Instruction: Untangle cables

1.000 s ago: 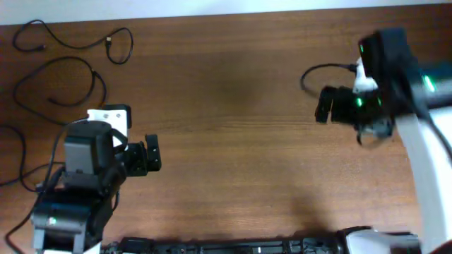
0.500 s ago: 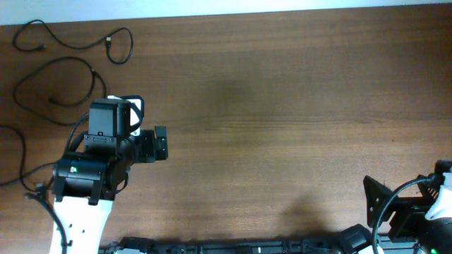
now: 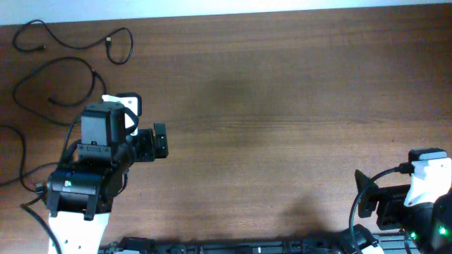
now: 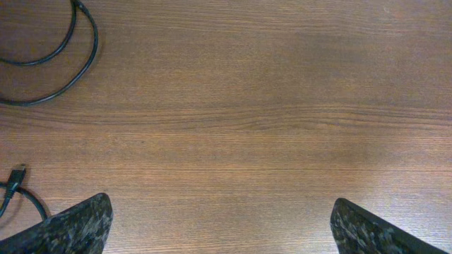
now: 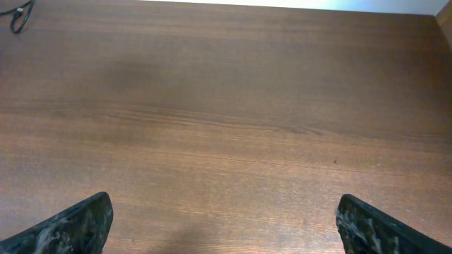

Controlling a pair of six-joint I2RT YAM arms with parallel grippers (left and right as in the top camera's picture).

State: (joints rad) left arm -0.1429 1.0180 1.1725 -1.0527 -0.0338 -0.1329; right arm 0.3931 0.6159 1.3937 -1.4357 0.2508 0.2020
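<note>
The left arm rises from the near-left edge of the table, with its wrist angled toward the table centre. The left gripper is over bare wood, fingers spread wide, grasping nothing. The cables lie in loose loops at the far-left corner, apart from both grippers. The left wrist view adds one cable loop and a small plug, both apart from the fingertips. The right arm sits at the near-right corner. Only the right wrist view shows the right gripper clearly: released and empty, with a cable end far off at upper left.
</note>
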